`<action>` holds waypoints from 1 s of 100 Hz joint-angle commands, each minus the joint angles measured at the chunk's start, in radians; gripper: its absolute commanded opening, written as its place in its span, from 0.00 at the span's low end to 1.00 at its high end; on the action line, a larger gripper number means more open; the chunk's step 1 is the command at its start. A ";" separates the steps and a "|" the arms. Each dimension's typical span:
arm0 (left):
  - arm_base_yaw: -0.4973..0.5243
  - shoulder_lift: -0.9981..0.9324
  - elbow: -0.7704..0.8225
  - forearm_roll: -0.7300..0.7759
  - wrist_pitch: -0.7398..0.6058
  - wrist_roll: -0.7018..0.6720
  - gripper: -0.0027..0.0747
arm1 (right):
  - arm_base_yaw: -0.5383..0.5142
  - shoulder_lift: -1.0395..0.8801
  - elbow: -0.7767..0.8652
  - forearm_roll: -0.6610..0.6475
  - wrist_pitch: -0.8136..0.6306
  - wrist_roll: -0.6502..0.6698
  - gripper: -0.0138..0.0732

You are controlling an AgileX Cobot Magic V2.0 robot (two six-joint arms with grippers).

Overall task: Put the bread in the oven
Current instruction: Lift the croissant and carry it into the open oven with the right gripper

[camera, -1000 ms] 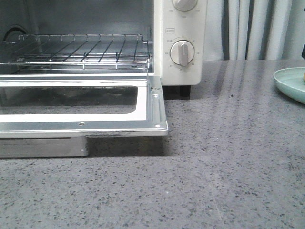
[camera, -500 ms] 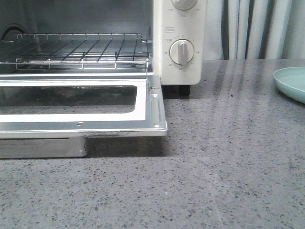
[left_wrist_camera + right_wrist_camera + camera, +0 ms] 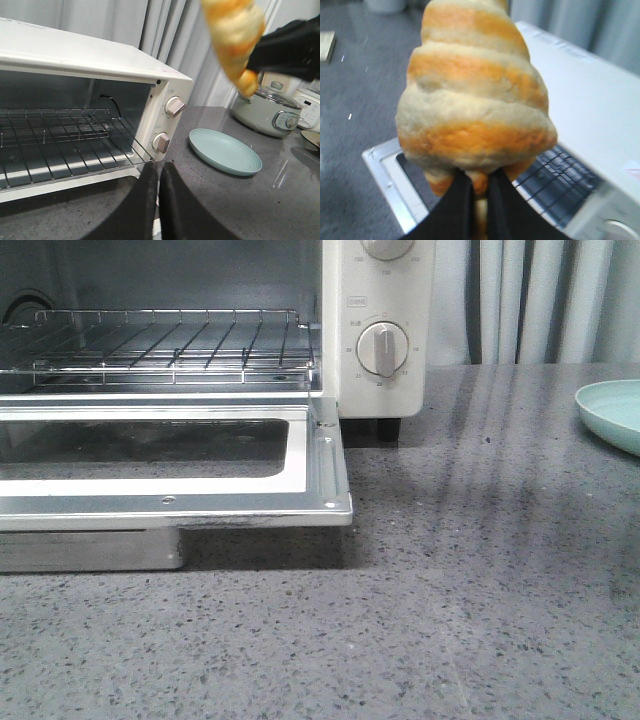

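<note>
Bread (image 3: 475, 105) is airborne, pinched at its lower tapered end by the right gripper (image 3: 479, 200); fingers clenched on it, the roll standing up out of the fingertips. Long axis runs roughly in line with the fingers, free tip pointing away from them, blurred in the left wrist view so it's probably in motion. From that view the bread (image 3: 235, 40) hangs high, above and off to the side of the oven (image 3: 100, 65), over the teal plate (image 3: 225, 152) area.

Oven door (image 3: 180, 465) is down flat, wire rack (image 3: 170, 340) bare. Beyond the right fingers: door frame and rack edge, below the bread.

Left gripper (image 3: 159, 200): fingers pressed together, holding nothing, parked high, back from the oven mouth.

Risks, my read:
- Grip is on the narrow end only, glossy crust; the heavy body cantilevers out, so it could pivot or slip during the swing.
- Upright axis looks tall for the cavity opening; needs tilting toward horizontal or the tip clips the top edge.
- Left arm sits near the approach path, collision possible.
- Rice cooker (image 3: 267, 112) well clear.
</note>
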 commanded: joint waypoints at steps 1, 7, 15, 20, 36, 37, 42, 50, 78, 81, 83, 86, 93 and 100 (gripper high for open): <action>0.003 0.012 -0.032 -0.017 -0.056 -0.005 0.01 | 0.057 0.072 -0.036 -0.002 -0.062 -0.082 0.08; 0.003 0.012 -0.032 -0.013 -0.056 -0.005 0.01 | 0.064 0.134 -0.061 -0.004 -0.039 -0.092 0.08; 0.003 0.012 -0.032 -0.013 -0.055 -0.005 0.01 | 0.057 0.224 -0.112 -0.022 0.017 -0.092 0.08; 0.003 0.012 -0.032 -0.013 -0.052 -0.005 0.01 | 0.050 0.272 -0.149 -0.060 0.047 -0.092 0.08; 0.003 0.012 -0.032 -0.011 -0.049 -0.005 0.01 | 0.012 0.406 -0.269 -0.102 0.117 -0.092 0.08; 0.003 0.012 -0.032 -0.011 -0.049 -0.005 0.01 | 0.008 0.416 -0.279 -0.102 0.125 -0.092 0.08; 0.003 0.012 -0.032 -0.003 -0.049 -0.005 0.01 | -0.008 0.451 -0.312 -0.104 0.154 -0.092 0.08; 0.003 0.012 -0.032 0.019 -0.049 -0.005 0.01 | -0.035 0.499 -0.357 -0.109 0.188 -0.092 0.08; 0.003 0.012 -0.032 0.023 -0.049 -0.005 0.01 | -0.102 0.563 -0.425 -0.117 0.164 -0.092 0.08; 0.003 0.012 -0.032 0.023 -0.049 -0.005 0.01 | -0.104 0.565 -0.425 -0.121 0.161 -0.092 0.08; 0.003 0.012 -0.032 0.023 -0.049 -0.005 0.01 | -0.104 0.565 -0.425 -0.126 0.161 -0.092 0.08; 0.003 0.012 -0.032 0.023 -0.049 -0.005 0.01 | -0.106 0.565 -0.425 -0.129 0.159 -0.092 0.08; 0.003 0.012 -0.032 0.023 -0.049 -0.005 0.01 | -0.106 0.565 -0.425 -0.129 0.161 -0.092 0.08; 0.003 0.012 -0.032 0.023 -0.049 -0.005 0.01 | -0.102 0.563 -0.425 -0.129 0.169 -0.092 0.08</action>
